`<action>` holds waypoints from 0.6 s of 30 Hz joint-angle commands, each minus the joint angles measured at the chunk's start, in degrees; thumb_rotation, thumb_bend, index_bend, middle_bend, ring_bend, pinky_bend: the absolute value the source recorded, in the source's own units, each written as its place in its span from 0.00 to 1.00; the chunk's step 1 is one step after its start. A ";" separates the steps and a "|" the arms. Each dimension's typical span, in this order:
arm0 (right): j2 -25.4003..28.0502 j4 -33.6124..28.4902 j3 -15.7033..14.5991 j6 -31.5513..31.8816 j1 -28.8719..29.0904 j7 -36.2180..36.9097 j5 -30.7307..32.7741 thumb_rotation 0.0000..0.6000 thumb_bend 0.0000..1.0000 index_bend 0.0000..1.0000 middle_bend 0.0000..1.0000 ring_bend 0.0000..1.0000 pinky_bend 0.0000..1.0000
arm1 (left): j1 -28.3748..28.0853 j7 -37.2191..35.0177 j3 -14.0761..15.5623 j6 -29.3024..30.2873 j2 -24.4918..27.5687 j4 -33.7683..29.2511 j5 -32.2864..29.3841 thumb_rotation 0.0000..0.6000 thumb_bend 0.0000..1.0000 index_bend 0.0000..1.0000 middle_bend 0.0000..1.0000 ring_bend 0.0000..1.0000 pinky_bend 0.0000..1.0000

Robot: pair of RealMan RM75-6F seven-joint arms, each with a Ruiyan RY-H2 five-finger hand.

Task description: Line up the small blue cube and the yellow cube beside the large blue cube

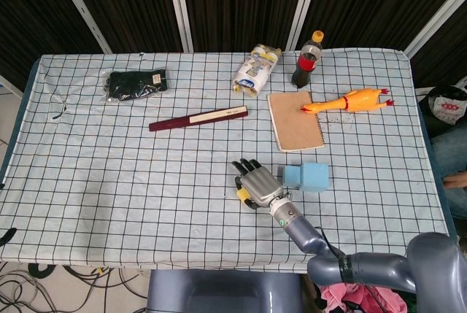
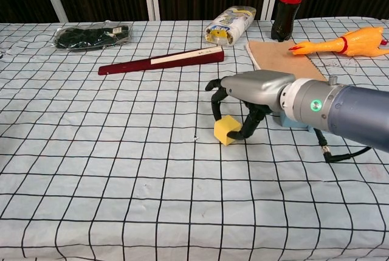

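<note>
Item: yellow cube (image 2: 227, 129), on the checked worktop (image 1: 131, 160) near the middle, slightly toward the near edge. We record the right robot hand (image 2: 252, 93) arched over it from the right, fingers curled down around the cube's far and right faces and pinching it; the cube sits tilted on an edge, one corner toward us, so we judge it gripped, not merely touched. In the head view only a sliver of the cube (image 1: 241, 193) shows at the left side of that robot hand (image 1: 257, 184). Item: large blue cube (image 1: 315, 176), just right of the hand, with a smaller blue block (image 1: 292, 175) touching its left face, which we take for the small blue cube. The relation that matters: the blue pair lies to the right of the held cube, its long axis running left to right, so we judge the yellow cube must travel right to join that line. A cube has no long axis of its own. The left robot hand's fingertips appear at the left edge of the head view.
</note>
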 commanded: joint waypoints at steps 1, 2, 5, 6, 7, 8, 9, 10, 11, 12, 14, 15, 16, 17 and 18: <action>2.42 -2.40 2.76 -0.80 0.91 -0.54 6.18 1.00 0.38 0.49 0.03 0.00 0.09 | -0.01 0.03 -0.01 0.00 -0.02 0.01 -0.01 1.00 0.01 0.21 0.05 0.00 0.00; 3.06 -2.97 3.59 -0.96 1.25 -0.64 8.20 1.00 0.38 0.49 0.03 0.00 0.09 | -0.01 -0.01 -0.01 0.00 -0.02 0.00 0.01 1.00 0.01 0.21 0.05 0.00 0.00; 4.66 -3.77 5.23 -0.01 2.18 -1.85 12.66 1.00 0.37 0.49 0.02 0.00 0.09 | -0.02 -0.14 0.01 -0.01 0.02 -0.01 0.07 1.00 0.01 0.21 0.05 0.00 0.00; 5.03 -4.02 5.45 0.55 2.47 -2.55 14.01 1.00 0.36 0.49 0.02 0.00 0.09 | -0.02 -0.13 0.00 -0.01 0.01 0.00 0.06 1.00 0.01 0.21 0.05 0.00 0.00; 5.31 -4.28 5.56 1.08 2.75 -3.32 15.44 1.00 0.36 0.49 0.02 0.00 0.09 | -0.03 -0.12 0.00 -0.01 0.01 0.00 0.06 1.00 0.01 0.21 0.05 0.00 0.00; 5.58 -4.55 5.67 1.56 3.04 -4.04 17.12 1.00 0.36 0.49 0.02 0.00 0.09 | -0.03 -0.16 0.00 0.00 0.00 -0.02 0.09 1.00 0.01 0.21 0.05 0.00 0.00; 5.77 -4.84 5.75 1.93 3.37 -4.77 18.82 1.00 0.35 0.49 0.02 0.00 0.09 | -0.04 -0.25 0.01 0.00 -0.01 -0.02 0.13 1.00 0.01 0.21 0.05 0.00 0.00; 5.94 -5.10 5.74 2.17 3.74 -5.52 20.60 1.00 0.35 0.49 0.02 0.00 0.09 | -0.05 -0.34 0.01 0.02 -0.01 -0.01 0.19 1.00 0.01 0.21 0.05 0.00 0.00; 6.10 -5.34 5.69 2.26 4.14 -6.25 22.51 1.00 0.35 0.49 0.02 0.00 0.09 | -0.04 -0.45 0.02 0.05 -0.01 0.02 0.26 1.00 0.01 0.21 0.05 0.00 0.00; 6.19 -5.49 5.67 2.32 4.56 -6.88 24.33 1.00 0.35 0.49 0.02 0.00 0.09 | -0.04 -0.60 0.03 0.09 -0.01 0.03 0.36 1.00 0.01 0.21 0.05 0.00 0.00; 5.91 -5.13 5.50 3.30 5.49 -8.48 27.32 1.00 0.35 0.49 0.02 0.00 0.09 | -0.03 -0.73 0.06 0.10 0.01 0.09 0.42 1.00 0.01 0.21 0.05 0.00 0.00; 5.65 -4.91 5.46 3.94 5.92 -9.20 28.40 1.00 0.35 0.49 0.02 0.00 0.09 | -0.02 -0.71 0.07 0.09 0.04 0.08 0.41 1.00 0.01 0.21 0.05 0.00 0.00; 5.24 -4.62 5.54 4.71 6.25 -9.64 29.25 1.00 0.35 0.49 0.02 0.00 0.09 | -0.02 -0.74 0.10 0.08 0.06 0.05 0.45 1.00 0.01 0.21 0.05 0.00 0.00; 4.76 -4.28 5.65 5.53 6.52 -9.98 29.86 1.00 0.36 0.49 0.02 0.00 0.09 | -0.03 -0.80 0.11 0.07 0.09 0.03 0.50 1.00 0.01 0.21 0.05 0.00 0.00; 4.26 -3.90 5.68 6.31 6.76 -10.35 30.25 1.00 0.36 0.49 0.02 0.00 0.09 | -0.04 -0.84 0.12 0.07 0.10 0.02 0.54 1.00 0.01 0.21 0.05 0.00 0.00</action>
